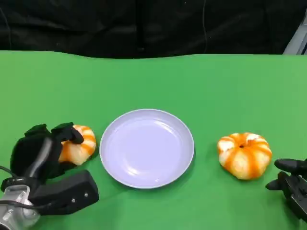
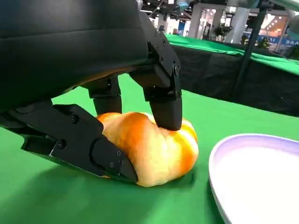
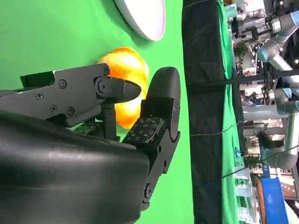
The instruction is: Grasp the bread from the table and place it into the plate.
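Currently two bread rolls are flanking one lavender plate [image 1: 147, 147] on the green table [image 1: 158, 81]. Left hand [image 1: 45, 148] is gripping the left bread roll [image 1: 79, 144]; right hand [image 1: 291, 182] is sitting open, empty, near the right bread roll [image 1: 244, 155].

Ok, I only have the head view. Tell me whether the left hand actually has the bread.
Observer: Left wrist view: the left hand grips the left bread, fingers on top, thumb at its side; it rests on the table.
Operator: Check the plate gap.
Observer: The plate rim sits beside that bread, not touching.
Operator: Now the right hand.
Observer: Right wrist view: the right hand is open, short of the other bread.
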`<action>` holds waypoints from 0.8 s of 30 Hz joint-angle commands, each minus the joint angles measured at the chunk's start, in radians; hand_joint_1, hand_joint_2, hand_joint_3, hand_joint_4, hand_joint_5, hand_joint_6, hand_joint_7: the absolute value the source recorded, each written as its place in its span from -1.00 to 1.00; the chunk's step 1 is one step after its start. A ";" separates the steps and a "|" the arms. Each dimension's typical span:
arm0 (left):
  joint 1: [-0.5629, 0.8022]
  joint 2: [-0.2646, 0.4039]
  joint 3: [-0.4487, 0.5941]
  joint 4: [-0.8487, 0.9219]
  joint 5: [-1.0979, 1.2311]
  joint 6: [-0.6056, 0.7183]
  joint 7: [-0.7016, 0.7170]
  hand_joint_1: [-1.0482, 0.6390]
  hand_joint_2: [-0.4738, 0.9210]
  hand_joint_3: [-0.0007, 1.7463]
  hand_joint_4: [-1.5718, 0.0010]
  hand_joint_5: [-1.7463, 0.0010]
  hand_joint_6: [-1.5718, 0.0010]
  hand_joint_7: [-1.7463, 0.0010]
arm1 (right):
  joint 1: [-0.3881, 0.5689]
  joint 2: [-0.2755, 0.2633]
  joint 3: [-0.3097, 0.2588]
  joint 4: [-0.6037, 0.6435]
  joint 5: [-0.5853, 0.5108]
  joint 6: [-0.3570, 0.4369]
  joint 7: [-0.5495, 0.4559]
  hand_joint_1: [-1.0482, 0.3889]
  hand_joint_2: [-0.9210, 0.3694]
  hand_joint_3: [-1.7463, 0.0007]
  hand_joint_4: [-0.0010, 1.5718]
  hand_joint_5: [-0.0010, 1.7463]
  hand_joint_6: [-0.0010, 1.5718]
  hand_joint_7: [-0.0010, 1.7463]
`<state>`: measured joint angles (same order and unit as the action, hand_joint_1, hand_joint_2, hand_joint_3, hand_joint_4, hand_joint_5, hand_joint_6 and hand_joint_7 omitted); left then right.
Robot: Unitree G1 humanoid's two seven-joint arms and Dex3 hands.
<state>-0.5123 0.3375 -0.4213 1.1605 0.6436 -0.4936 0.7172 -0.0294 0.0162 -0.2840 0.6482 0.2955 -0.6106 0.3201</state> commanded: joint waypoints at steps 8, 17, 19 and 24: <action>0.011 0.009 0.006 0.001 0.011 -0.033 0.161 0.29 0.90 -1.00 0.30 -1.00 0.19 -0.69 | -0.003 -0.019 -0.008 0.010 0.005 -0.007 0.002 0.41 -1.00 0.55 -0.10 0.47 0.16 -0.26; 0.032 0.040 0.010 -0.087 0.034 -0.041 0.222 0.29 0.90 -0.99 0.30 -1.00 0.17 -0.67 | -0.005 -0.019 -0.006 0.011 -0.004 -0.008 -0.006 0.42 -1.00 0.54 -0.12 0.49 0.15 -0.25; 0.035 0.046 0.010 -0.108 0.041 -0.035 0.230 0.29 0.90 -0.99 0.30 -1.00 0.17 -0.67 | -0.005 -0.019 -0.006 0.011 -0.006 -0.008 -0.009 0.42 -1.00 0.54 -0.12 0.49 0.14 -0.25; 0.045 0.056 0.014 -0.149 0.053 -0.021 0.236 0.26 0.92 -0.98 0.22 -0.92 0.07 -0.52 | -0.005 -0.019 -0.007 0.011 -0.012 -0.008 -0.014 0.41 -1.00 0.55 -0.12 0.49 0.14 -0.24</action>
<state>-0.4815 0.3687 -0.4205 1.0261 0.6882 -0.5222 0.9348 -0.0331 0.0157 -0.2839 0.6552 0.2795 -0.6107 0.3135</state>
